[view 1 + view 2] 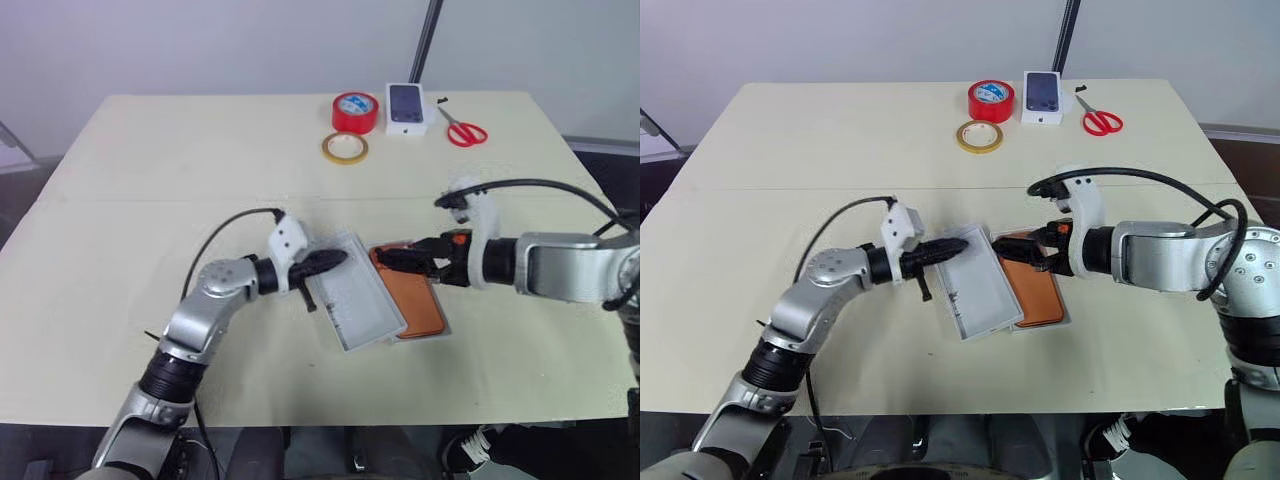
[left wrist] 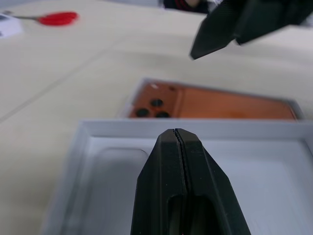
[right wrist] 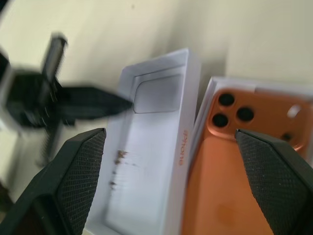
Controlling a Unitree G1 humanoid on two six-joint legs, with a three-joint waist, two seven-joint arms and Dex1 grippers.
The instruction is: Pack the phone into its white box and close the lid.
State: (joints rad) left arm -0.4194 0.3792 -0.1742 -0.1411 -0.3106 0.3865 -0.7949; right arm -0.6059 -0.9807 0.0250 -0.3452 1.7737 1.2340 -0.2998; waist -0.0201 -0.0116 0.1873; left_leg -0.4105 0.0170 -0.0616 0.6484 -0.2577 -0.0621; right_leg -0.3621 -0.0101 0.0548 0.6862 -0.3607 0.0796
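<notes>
Table [image 1: 150,200] — left claw [image 1: 335,260] shut, right claw [image 1: 395,258] spread.

Obstacles, centre of table [image 1: 120,250]: you have the lid [image 1: 357,303], a white tray lying open side up, tilted against the near-left edge of the white box [image 1: 441,325]; the phone [image 1: 415,305] lies in that box. The left gripper [image 1: 335,259], fingers pressed together, moves above the lid's far end; the right gripper [image 1: 392,257], fingers spread wide, hovers over the phone's camera end. Between the two grippers you get only a narrow gap.

Obstacles, far edge: red tape roll [image 1: 355,111], tan tape ring [image 1: 345,148], small printed box [image 1: 407,109], scissors [image 1: 462,130], grouped close together.

Free room: you can pass along the broad left half, the band between the far group and the centre, and the near strip.
</notes>
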